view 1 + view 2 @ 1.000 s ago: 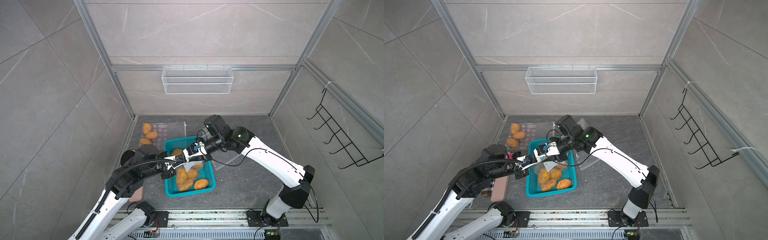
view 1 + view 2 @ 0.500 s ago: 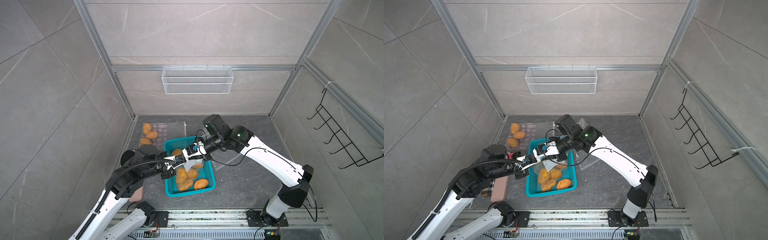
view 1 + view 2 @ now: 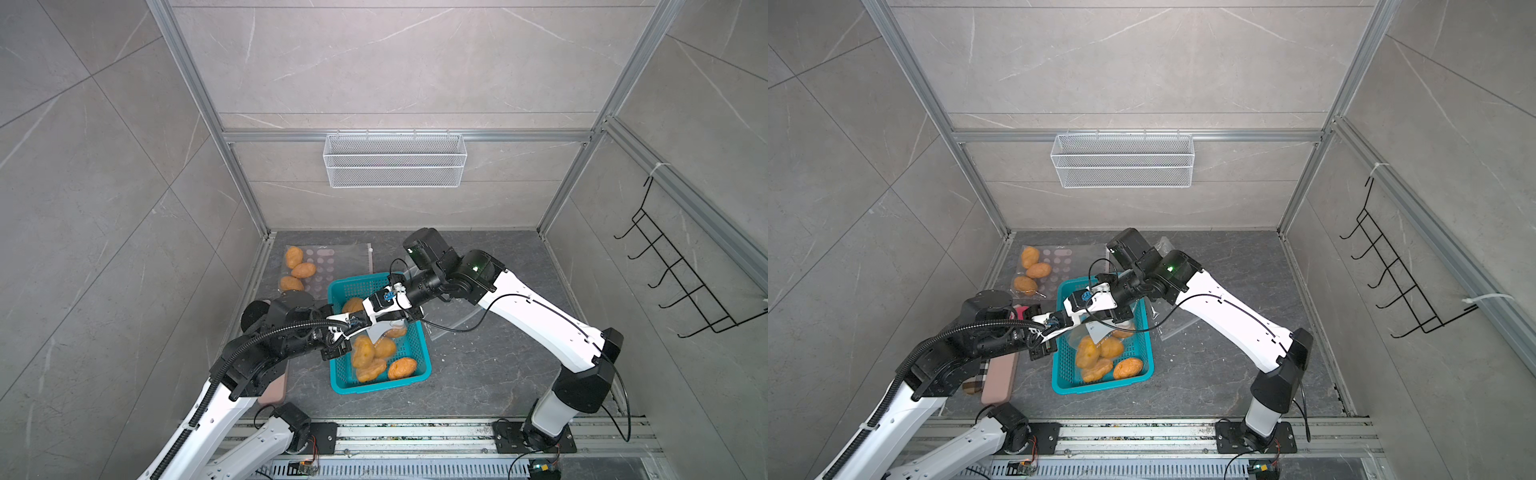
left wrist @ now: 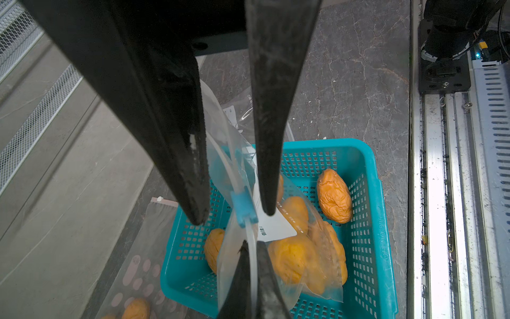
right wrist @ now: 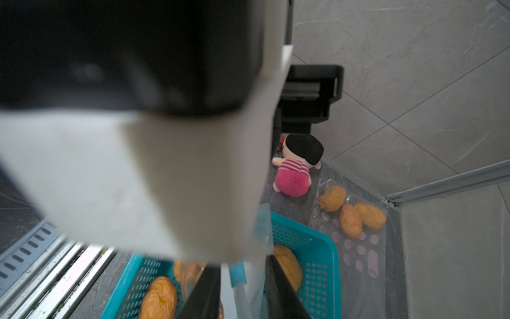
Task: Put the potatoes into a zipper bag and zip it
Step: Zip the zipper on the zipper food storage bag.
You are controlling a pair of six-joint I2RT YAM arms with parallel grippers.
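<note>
The dark marbled surface (image 3: 490,374) fills the lower middle of both top views; tile walls close its left, far and right edges, and a metal rail (image 3: 415,432) runs along its lower edge; open stone lies right of centre, between the basket and the right arm's base, while the left strip is crowded; a teal slotted basket (image 3: 424,345) sits left of centre, with a flat clear bag (image 3: 453,318) just to its right and a dotted bag (image 3: 336,266) holding three potatoes (image 3: 303,270) at upper left; a pink case (image 3: 998,378) lies at lower left beside the left arm; the clear zipper bag (image 4: 292,265) hangs into the basket, a white label (image 4: 276,229) on it; inside it are at least three further potatoes, oval, wrinkled, orange-yellow; one loose potato (image 3: 402,368) lies beside the bag at the basket's lower right, another at its upper end; the left hand (image 4: 250,258) is pinched together on the bag's zip strip, at lower centre of the left wrist view; the right hand (image 4: 234,215) has its fingers apart, one on either side of the blue slider (image 4: 242,205), a sliver of gap on both sides.
</note>
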